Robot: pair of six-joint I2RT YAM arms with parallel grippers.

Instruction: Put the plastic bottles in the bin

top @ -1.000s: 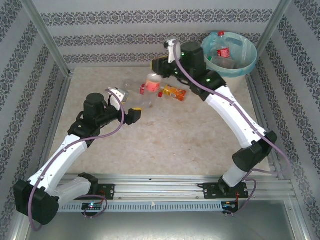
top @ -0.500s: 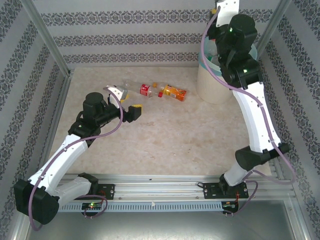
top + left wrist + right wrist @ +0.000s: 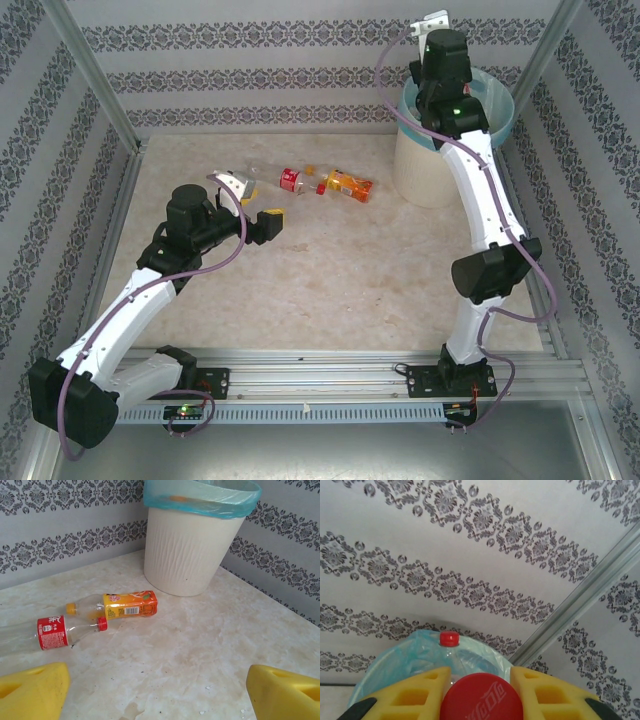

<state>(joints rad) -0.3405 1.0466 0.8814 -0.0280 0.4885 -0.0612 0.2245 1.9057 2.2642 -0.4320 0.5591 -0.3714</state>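
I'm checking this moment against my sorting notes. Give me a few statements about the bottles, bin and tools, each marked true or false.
The right tool grips a red-capped bottle above the bin. True.
The orange-label bottle stands upright. False: it lies on its side on the table.
The left tool is shut on a bottle. False: it is open and empty.
The bin stands upright. True.

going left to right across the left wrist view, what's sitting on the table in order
red-label bottle → orange-label bottle → bin
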